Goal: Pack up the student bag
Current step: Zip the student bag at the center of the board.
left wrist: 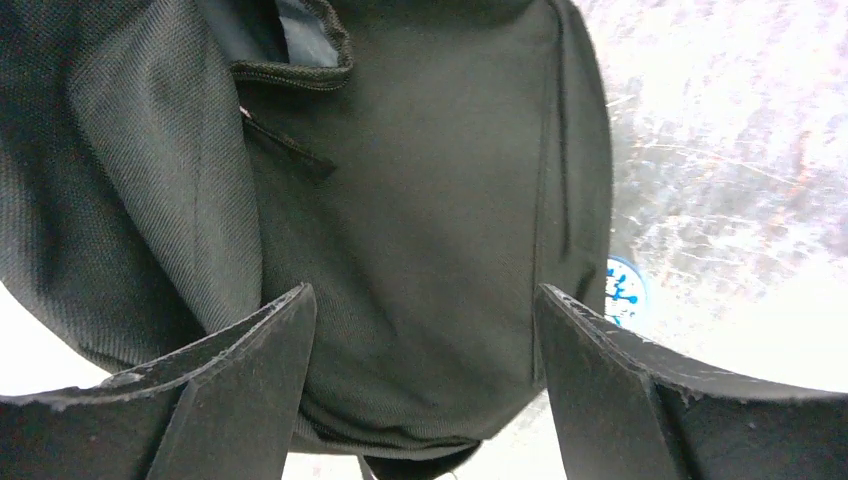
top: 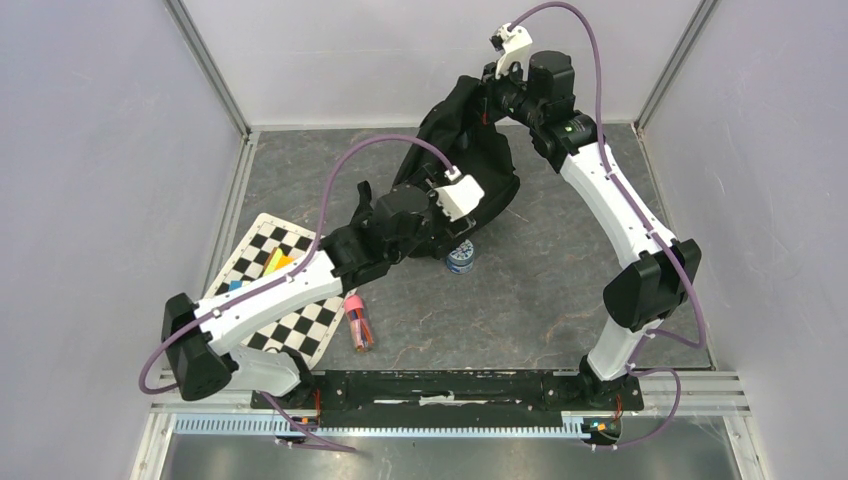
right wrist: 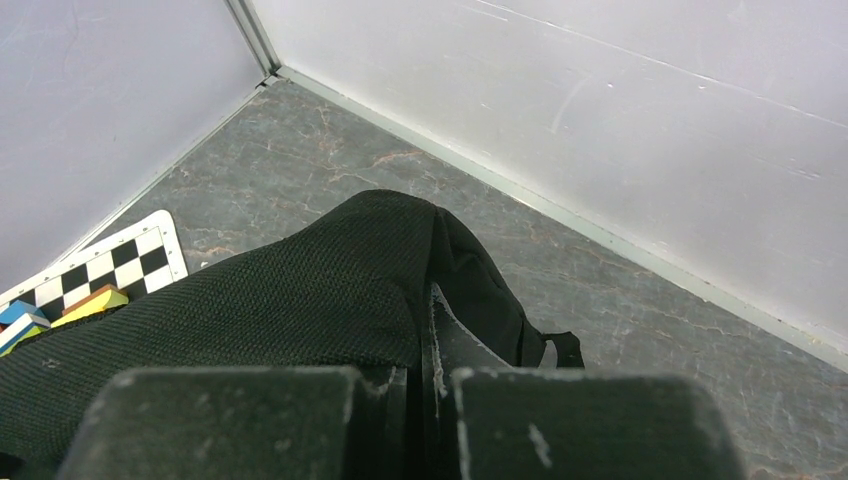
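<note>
Working from the left, the checkered board [top: 305,328] with its coloured blocks [top: 277,262] and the pens [top: 360,328] beside it lie near the left arm. The left gripper [left wrist: 425,300] hangs released, jaws wide and holding nothing, facing the backpack [top: 478,165], which stands toward the far middle of the table. A small blue-and-white pot [top: 460,257] sits just beside the bag's foot. The right gripper [right wrist: 430,378] is clenched on the bag's top fabric. To pack well, I judge, the right arm should hold the mouth up and steady while the left fetches one item at a time.
</note>
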Controlling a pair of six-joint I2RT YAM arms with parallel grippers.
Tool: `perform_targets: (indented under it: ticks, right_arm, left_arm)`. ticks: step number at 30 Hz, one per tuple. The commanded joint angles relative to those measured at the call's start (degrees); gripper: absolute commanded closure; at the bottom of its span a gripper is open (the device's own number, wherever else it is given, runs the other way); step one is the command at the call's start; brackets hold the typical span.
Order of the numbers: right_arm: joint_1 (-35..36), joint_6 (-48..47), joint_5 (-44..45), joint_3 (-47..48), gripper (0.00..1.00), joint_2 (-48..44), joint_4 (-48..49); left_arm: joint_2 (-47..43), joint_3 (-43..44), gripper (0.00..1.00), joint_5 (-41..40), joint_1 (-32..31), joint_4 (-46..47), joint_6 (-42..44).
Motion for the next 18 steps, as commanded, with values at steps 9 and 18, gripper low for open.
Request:
perform_targets:
  ticks: [9,18]
  right_arm:
    - [-0.3,1.3,-1.1,2.4,1.0,-4.4,5.7]
    - [-0.3,3.1,-2.4,2.2,1.0,-3.9,6.9]
  left_arm:
    - [0.6,5.0,0.15,-7.3,0.3,9.4,6.8]
    - [2.2,12.9,0.11,-1.8,2.0,0.5,3.4]
